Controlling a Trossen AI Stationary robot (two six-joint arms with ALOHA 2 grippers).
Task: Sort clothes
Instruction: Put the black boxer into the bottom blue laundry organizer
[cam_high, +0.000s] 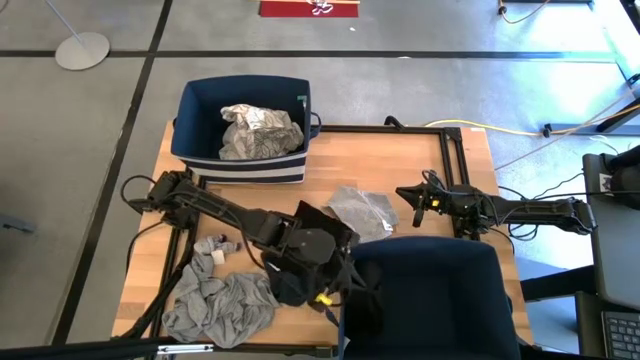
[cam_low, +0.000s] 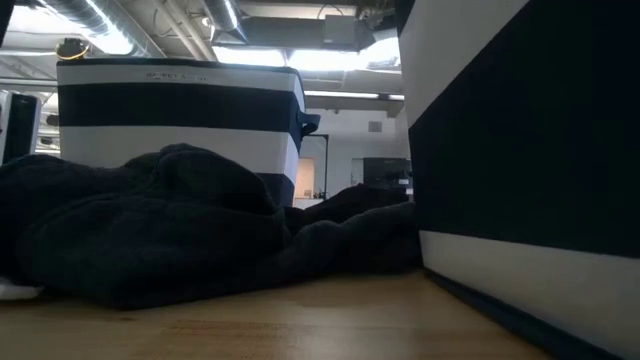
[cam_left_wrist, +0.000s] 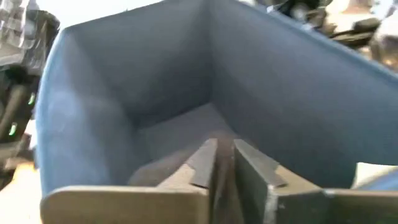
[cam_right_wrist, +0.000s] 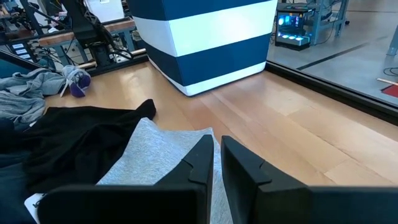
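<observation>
My left gripper (cam_high: 340, 283) (cam_left_wrist: 225, 155) reaches over the rim of the near navy bin (cam_high: 430, 250) and looks into its inside (cam_left_wrist: 155, 81). Only a narrow slit parts its fingers, and nothing shows between them. Under that arm a black garment (cam_high: 318, 218) (cam_right_wrist: 81, 143) lies flat on the table, partly over a light grey one (cam_high: 362, 210) (cam_right_wrist: 155, 162). A crumpled grey garment (cam_high: 220, 305) lies at the near left. A white patterned garment (cam_high: 260, 132) sits in the far striped bin (cam_high: 245, 168). My right gripper (cam_high: 415, 203) (cam_right_wrist: 217, 146) waits shut at the right.
A small purple and white bundle (cam_high: 218, 245) (cam_right_wrist: 78, 84) lies between the grey garment and the left arm. In the low view a dark heap of cloth (cam_low: 150, 235) lies before the far bin (cam_low: 180, 110), with the near bin's wall (cam_low: 520, 150) close on the right. Bare wood (cam_high: 400, 155) lies right of the far bin.
</observation>
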